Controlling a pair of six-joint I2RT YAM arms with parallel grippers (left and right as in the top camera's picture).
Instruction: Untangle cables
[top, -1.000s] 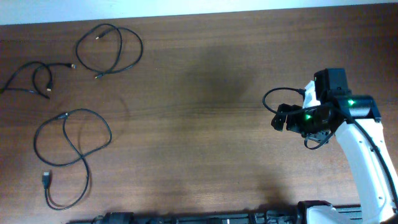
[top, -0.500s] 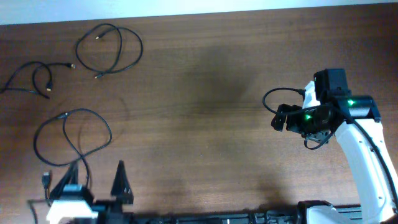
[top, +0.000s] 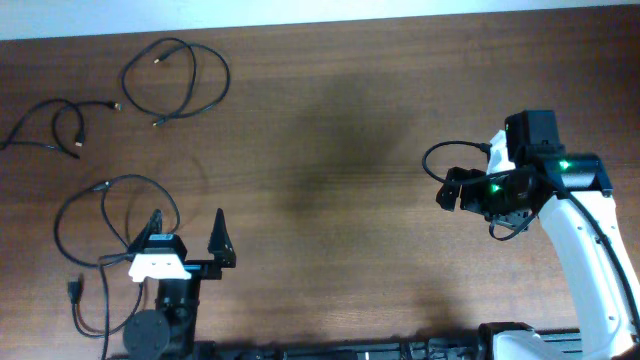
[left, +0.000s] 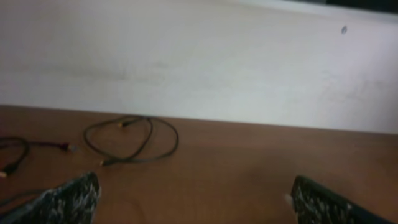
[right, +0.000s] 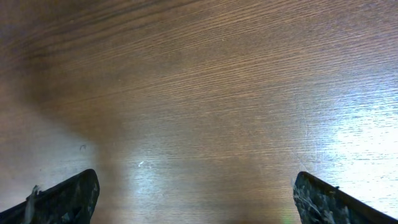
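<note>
The left hand (top: 188, 238) is spread wide, its two dark fingers (top: 219, 235) well apart and pinching nothing. The three cables lie as separate pieces around it. The nearest cable (top: 58, 228) sprawls in a large loop just to the hand's left. Part of that loop runs beneath the left finger, though the overhead view cannot settle whether the two touch, and a plug end lies back beside the wrist. Well ahead of the hand, a little to its left, a looped cable (top: 226, 82) rests in a rough ring close to the wall. A small cable (top: 35, 115), bent and curled, lies ahead and far to the hand's left, by the bench edge.

The right hand (top: 455, 190) is well apart from all three, far off to the left hand's right. Its wrist view shows the fingers parted at the lower corners, with only wood under them. Two green lights (top: 565, 165) glow on its arm, and a thicker arm wire (top: 430, 155) arcs beside it.

The bench (top: 330, 250) is dark brown wood with a fine straight grain, and it shows a bright glare patch below the right hand. A plain white wall (left: 199, 62) rises behind the bench, marked by one small dark spot (left: 344, 29).
</note>
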